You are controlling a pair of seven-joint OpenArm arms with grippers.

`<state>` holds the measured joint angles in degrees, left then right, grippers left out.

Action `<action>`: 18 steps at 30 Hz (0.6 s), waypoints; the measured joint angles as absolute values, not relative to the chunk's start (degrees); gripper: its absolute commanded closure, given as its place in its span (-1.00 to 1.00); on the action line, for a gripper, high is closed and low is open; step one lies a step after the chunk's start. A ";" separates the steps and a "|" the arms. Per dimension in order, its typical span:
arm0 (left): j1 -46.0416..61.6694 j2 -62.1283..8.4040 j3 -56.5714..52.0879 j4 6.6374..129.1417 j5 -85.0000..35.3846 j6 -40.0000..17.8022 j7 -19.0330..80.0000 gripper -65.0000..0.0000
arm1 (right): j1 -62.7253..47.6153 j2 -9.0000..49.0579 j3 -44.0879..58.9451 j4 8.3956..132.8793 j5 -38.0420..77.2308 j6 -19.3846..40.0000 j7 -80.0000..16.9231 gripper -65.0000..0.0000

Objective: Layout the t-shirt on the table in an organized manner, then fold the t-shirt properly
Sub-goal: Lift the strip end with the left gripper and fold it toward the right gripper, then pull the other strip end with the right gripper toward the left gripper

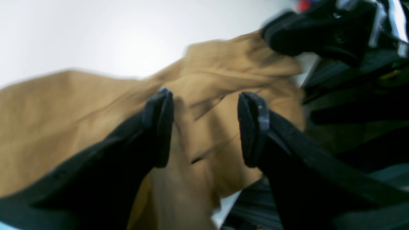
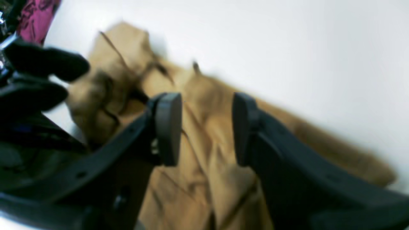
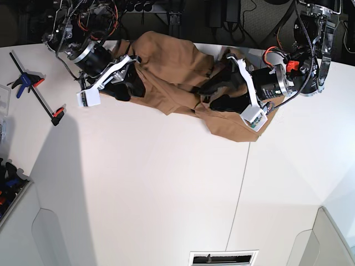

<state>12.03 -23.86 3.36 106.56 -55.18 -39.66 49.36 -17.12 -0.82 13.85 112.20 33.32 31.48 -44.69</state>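
Note:
The tan-brown t-shirt [image 3: 172,83] lies bunched in a wrinkled heap at the far edge of the white table [image 3: 166,183]. My right gripper [image 3: 132,82] hangs over its left part and my left gripper [image 3: 217,91] over its right part. In the left wrist view the left gripper [image 1: 206,127] stands open, with crumpled cloth [image 1: 64,115] showing below the gap and nothing pinched. In the right wrist view the right gripper [image 2: 207,127] is also open above folds of the shirt [image 2: 204,159]. Both wrist views are blurred. Each wrist view shows the other gripper's black fingers [image 1: 287,35] [image 2: 41,76] close by.
A long bar clamp [image 3: 33,91] lies at the table's left. A bin of small parts [image 3: 8,185] sits at the left edge. A thin dark seam [image 3: 238,183] runs across the tabletop. Cables and dark equipment [image 3: 183,14] stand behind the far edge.

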 measured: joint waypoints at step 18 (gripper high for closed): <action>11.09 -26.35 -1.91 107.48 -48.82 -39.68 49.93 -0.06 | -25.91 0.95 31.44 120.20 33.34 30.79 -47.64 -0.16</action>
